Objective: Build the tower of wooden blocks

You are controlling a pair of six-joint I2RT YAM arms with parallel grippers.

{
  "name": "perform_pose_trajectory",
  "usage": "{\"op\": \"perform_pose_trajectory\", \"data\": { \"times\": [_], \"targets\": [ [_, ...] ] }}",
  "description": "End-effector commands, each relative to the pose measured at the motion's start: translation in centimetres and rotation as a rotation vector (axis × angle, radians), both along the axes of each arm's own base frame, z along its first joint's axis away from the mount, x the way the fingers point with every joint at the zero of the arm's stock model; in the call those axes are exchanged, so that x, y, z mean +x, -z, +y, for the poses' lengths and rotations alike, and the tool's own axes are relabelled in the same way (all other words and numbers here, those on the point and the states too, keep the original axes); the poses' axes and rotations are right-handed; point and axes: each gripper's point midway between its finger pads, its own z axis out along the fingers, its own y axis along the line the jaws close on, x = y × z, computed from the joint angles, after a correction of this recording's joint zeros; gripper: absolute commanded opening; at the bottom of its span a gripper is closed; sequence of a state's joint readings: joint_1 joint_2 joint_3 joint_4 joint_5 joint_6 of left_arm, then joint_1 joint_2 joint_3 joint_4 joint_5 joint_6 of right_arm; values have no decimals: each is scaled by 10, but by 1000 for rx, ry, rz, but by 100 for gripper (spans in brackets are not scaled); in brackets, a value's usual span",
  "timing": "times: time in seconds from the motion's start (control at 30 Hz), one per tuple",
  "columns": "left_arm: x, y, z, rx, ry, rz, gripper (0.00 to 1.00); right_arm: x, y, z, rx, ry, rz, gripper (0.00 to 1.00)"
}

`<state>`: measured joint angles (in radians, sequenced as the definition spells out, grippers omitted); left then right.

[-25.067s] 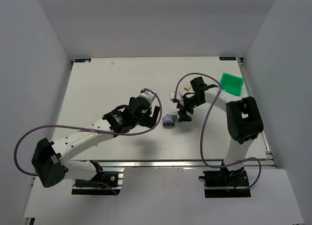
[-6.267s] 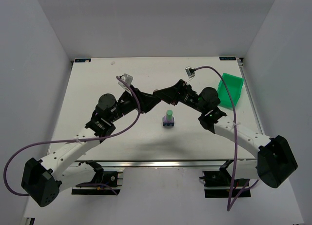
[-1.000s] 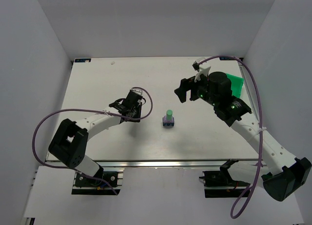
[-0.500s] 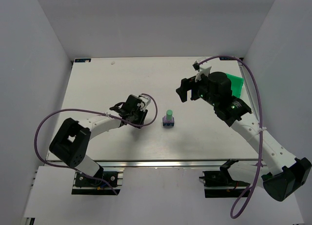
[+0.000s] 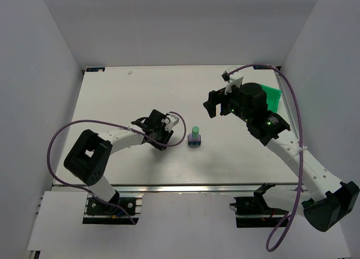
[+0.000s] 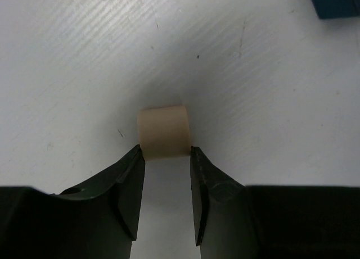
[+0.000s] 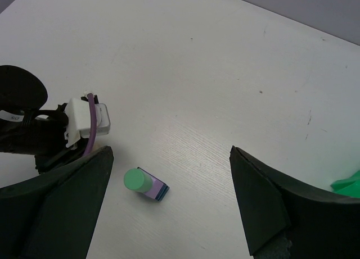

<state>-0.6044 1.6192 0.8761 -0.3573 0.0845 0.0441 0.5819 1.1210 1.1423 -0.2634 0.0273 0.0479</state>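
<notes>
The wood block tower point(image 5: 194, 137) stands mid-table: a dark blue block, a lilac one on it, a mint green cylinder point(image 7: 135, 180) on top. My left gripper point(image 6: 166, 152) is shut on a cream block point(image 6: 164, 131), pinched at the very fingertips, low over the table. In the top view the left gripper point(image 5: 165, 139) sits just left of the tower and hides the cream block. A corner of the dark blue block point(image 6: 337, 0) shows ahead to the right. My right gripper point(image 7: 170, 152) hangs wide open and empty, high above the tower, right gripper point(image 5: 210, 105) back right of it.
A bright green plastic bin point(image 5: 269, 97) stands at the table's right edge, its corner green bin point(image 7: 349, 183) also showing in the right wrist view. The left arm's white camera housing point(image 7: 87, 118) and purple cable lie close to the tower's left.
The left gripper has come down and closed from wide open on the cream block. The right arm has risen, jaws wide.
</notes>
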Motion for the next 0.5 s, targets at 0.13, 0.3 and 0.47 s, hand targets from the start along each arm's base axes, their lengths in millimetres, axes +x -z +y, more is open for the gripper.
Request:
{"op": "perform_pose_trajectory", "data": {
  "times": [0.13, 0.3, 0.47],
  "targets": [
    [6, -4, -6, 18, 13, -10, 16, 4, -6, -5, -3, 22, -32, 89],
    [8, -10, -6, 3, 3, -25, 33, 4, -4, -4, -7, 20, -28, 89],
    [15, -15, -8, -13, -29, -36, 46, 4, -4, -4, -4, 18, -28, 89]
  ]
}}
